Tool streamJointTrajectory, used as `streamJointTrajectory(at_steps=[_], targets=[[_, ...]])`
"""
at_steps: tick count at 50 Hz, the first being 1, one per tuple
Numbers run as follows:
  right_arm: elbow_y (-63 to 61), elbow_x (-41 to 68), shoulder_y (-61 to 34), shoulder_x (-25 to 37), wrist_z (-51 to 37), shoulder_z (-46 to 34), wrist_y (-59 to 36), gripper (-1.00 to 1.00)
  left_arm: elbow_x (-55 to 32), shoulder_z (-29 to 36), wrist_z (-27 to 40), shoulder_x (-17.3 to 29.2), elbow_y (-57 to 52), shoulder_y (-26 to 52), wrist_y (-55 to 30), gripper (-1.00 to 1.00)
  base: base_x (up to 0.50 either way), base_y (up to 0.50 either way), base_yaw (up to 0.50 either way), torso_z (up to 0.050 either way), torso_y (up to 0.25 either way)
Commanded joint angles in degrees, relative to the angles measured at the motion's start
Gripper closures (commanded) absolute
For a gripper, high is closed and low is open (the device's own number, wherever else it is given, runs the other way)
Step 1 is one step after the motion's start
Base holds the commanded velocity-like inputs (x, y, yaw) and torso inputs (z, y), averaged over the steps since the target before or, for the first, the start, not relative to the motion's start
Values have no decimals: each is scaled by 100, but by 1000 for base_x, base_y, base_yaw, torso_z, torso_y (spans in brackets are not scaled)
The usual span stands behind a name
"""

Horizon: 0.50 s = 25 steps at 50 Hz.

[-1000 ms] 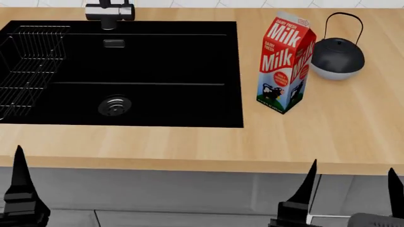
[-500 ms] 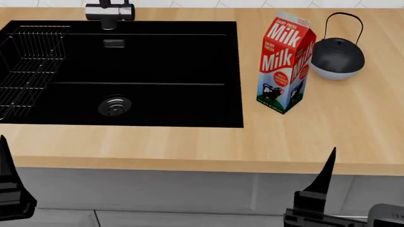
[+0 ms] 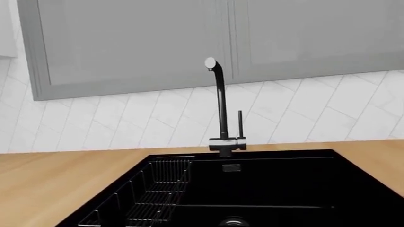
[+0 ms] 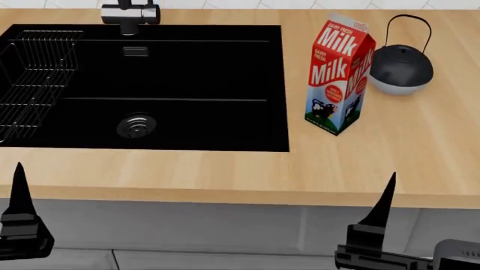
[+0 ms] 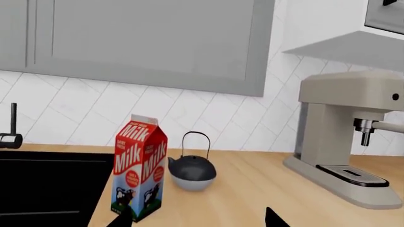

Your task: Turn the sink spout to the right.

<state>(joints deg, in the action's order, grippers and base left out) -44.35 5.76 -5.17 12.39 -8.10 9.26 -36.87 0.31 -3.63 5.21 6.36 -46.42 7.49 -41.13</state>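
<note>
Reach left gripper (image 4: 19, 225) up and forward to sink spout (image 3: 220, 101); grip state unclear; push nozzle rightward.

Only the ends of both arms are seen in the head view. The left gripper (image 4: 20, 225) is rendered matte black, with a slim, pointed finger tapering from a blocky, ridged base. The right gripper (image 4: 372, 233) is given the same black spike, adjoined by a grey rounded housing.

Matte-black sink (image 4: 188, 67), black sink spout (image 3: 220, 101), red-and-white milk carton (image 4: 339, 73), pale wood-grain counter (image 4: 390, 157)
</note>
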Motion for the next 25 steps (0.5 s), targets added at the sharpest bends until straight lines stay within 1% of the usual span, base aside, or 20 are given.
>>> streamJointTrajectory(at_steps=[1,6,8,18,25], targets=[[-254,-620,-56,-544,759,308,-283,-100,327,-126,-337,-268,-46,-107,276,-100,0,0,0,0,0],[-184,-458,15,-542,820,384,-1,-100,284,-95,-280,-229,-42,-106,281,-100,0,0,0,0,0],[-313,-457,-36,-509,811,356,-161,-100,265,-91,-259,-213,-32,-108,293,-100,16,365,0,0,0],[-208,-413,28,-465,770,322,-41,-100,192,-44,-172,-140,-34,-112,272,-100,45,423,0,0,0],[-261,-367,16,-436,734,323,-123,-100,136,-25,-105,-89,-26,-123,280,-100,46,426,0,0,0]])
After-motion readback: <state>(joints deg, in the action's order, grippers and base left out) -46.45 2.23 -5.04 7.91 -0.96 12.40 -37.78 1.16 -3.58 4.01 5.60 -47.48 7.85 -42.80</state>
